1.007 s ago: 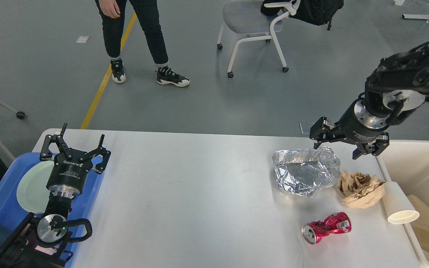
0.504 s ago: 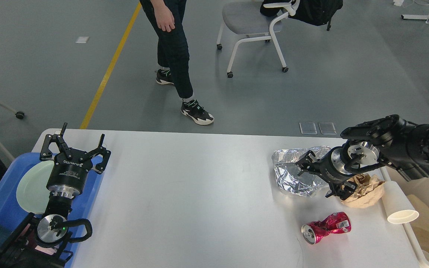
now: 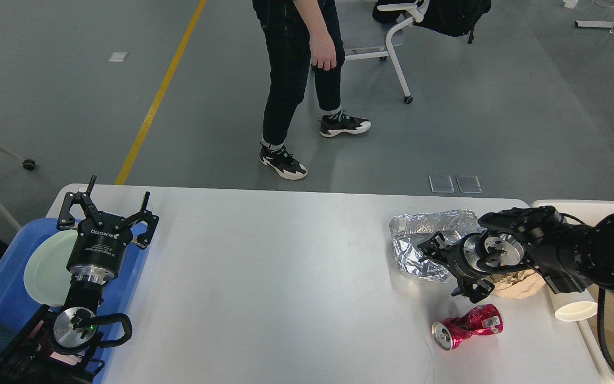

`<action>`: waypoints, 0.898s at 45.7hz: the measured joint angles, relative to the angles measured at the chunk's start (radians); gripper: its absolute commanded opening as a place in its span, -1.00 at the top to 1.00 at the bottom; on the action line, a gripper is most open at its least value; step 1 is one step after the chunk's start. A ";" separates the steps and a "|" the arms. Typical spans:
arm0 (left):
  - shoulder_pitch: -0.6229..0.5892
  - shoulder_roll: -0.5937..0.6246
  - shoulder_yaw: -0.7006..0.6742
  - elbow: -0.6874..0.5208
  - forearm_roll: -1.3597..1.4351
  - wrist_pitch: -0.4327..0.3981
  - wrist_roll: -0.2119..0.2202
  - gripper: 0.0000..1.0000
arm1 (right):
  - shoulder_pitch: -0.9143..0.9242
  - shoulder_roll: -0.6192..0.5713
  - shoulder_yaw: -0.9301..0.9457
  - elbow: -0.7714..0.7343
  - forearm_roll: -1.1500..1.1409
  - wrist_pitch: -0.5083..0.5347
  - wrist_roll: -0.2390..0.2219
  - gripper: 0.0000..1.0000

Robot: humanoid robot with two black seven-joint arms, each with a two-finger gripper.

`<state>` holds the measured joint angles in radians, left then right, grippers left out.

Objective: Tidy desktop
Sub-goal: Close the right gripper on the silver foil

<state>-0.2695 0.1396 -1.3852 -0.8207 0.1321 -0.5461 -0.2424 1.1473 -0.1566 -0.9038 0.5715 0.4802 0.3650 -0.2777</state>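
Table [image 3: 264, 277] centre wide and bare from the tray [image 3: 6, 288] edge at left to the foil [image 3: 424, 240]. Right end crowded: foil, brown paper [image 3: 515, 281], crushed can [image 3: 467, 326], cup [image 3: 571, 306] lying close together. Right gripper [image 3: 448, 272] hangs low between foil and can, its arm over the paper. Narrow gap between foil and can.

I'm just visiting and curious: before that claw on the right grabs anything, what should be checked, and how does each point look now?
1. Right claw open: ok, fingers spread.
2. Target reachable: ok, claw sits at the crumpled foil's near edge.
3. Which item it is aiming for: cannot tell, crushed red can lies just below.
4. Brown paper wad clear: not ok, the arm covers most of it.
5. Left claw out of the way: ok, open above the blue tray.
6. Desktop tidy: not ok.
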 measured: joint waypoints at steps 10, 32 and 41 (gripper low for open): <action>0.000 0.000 0.000 0.000 0.000 0.000 0.000 -0.93 | -0.059 0.003 0.086 -0.068 0.000 0.001 -0.001 0.06; 0.000 0.000 0.000 0.000 0.000 0.000 0.000 -0.93 | -0.062 0.007 0.117 -0.072 -0.020 -0.022 -0.010 1.00; 0.000 0.000 0.000 0.000 0.000 0.000 0.000 -0.92 | -0.065 0.025 0.113 -0.067 -0.025 -0.026 -0.033 1.00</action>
<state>-0.2694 0.1396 -1.3852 -0.8207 0.1317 -0.5461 -0.2424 1.0818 -0.1321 -0.7906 0.5047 0.4547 0.3393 -0.3107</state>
